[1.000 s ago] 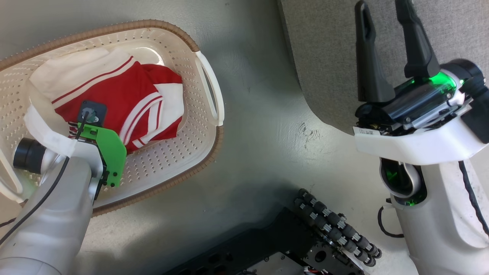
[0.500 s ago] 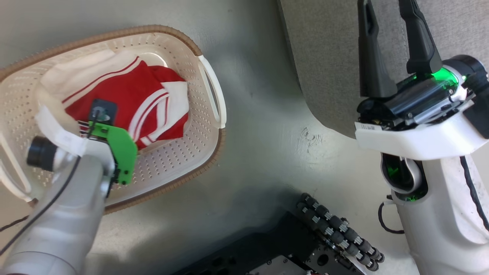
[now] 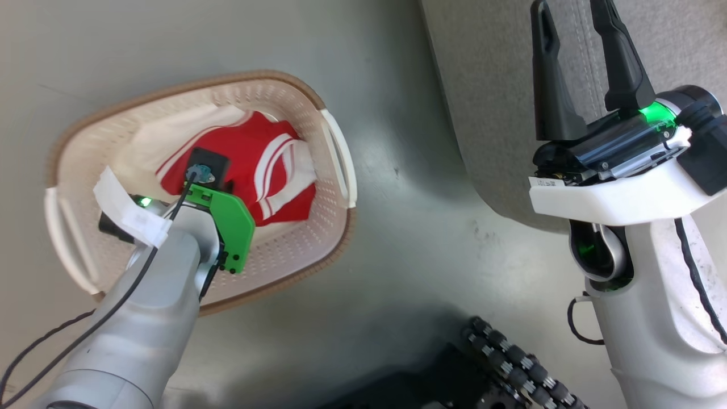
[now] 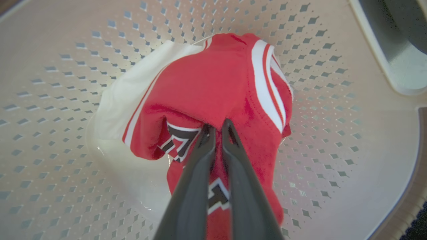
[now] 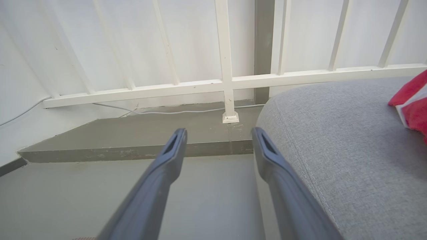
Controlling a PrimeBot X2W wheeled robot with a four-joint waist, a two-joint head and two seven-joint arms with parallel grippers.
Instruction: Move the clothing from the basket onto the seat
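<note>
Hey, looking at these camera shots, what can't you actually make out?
Left wrist view: the lettering on the red jersey, folded under and crossed by the left claw pinching it.
Head view: that claw's fingertips, hidden beneath the green bracket.
Right wrist view: a red garment on the grey seat, cut off by the right edge.

Nothing is being shown clearly enough to be read. White, dark-outlined block lettering point(image 4: 180, 141) is being displayed on the clothing point(image 4: 206, 83), but it is being broken up by folds. Small print on a white sticker point(image 3: 546, 182) on the right arm point(image 3: 642, 318) is being blurred.
</note>
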